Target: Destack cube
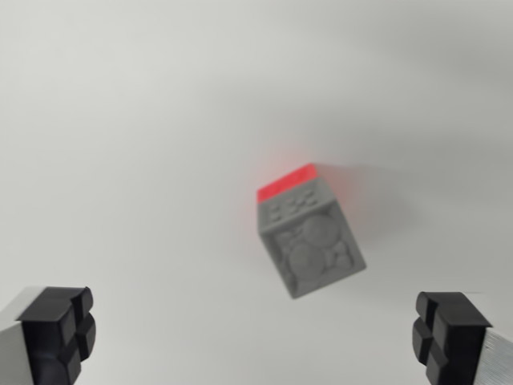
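Note:
A grey cube (pixel 314 247) with embossed circles on its faces sits on top of a red cube (pixel 287 184), of which only a thin strip shows beneath it. The stack stands on a white surface, a little right of the wrist view's middle, and looks blurred. My gripper (pixel 252 335) is open, with one black fingertip (pixel 58 330) at the bottom left and the other at the bottom right (pixel 447 330). The stack lies ahead of the fingers, apart from both, closer to the right one. Nothing is between the fingers.
A plain white tabletop (pixel 128 136) fills the view around the stack. A soft shadow falls to the right of the cubes.

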Controlling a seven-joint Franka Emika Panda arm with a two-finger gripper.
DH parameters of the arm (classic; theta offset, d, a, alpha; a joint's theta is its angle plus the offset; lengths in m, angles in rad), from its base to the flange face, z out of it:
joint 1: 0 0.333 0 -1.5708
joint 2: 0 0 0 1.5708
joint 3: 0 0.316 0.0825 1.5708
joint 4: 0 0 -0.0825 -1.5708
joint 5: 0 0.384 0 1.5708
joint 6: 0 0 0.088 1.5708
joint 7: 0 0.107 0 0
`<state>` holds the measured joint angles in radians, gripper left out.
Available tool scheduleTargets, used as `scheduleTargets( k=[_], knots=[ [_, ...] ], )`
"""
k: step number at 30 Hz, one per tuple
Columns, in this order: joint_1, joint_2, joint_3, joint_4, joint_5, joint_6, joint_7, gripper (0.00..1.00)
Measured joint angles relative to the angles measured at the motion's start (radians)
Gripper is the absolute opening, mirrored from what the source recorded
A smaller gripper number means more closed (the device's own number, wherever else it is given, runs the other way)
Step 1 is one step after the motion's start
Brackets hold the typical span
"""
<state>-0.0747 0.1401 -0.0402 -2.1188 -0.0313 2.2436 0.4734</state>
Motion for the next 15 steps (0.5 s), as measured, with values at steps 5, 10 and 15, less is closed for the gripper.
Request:
scheduleTargets(
  k=[5,10,15],
  knots=[
    [-0.013,0.01,-0.001,-0.032,0.003,0.043,-0.077,1.0],
    [-0.029,0.022,-0.001,-0.066,0.007,0.092,-0.17,1.0],
    [-0.047,0.038,-0.002,-0.097,0.013,0.141,-0.264,1.0]
  ],
)
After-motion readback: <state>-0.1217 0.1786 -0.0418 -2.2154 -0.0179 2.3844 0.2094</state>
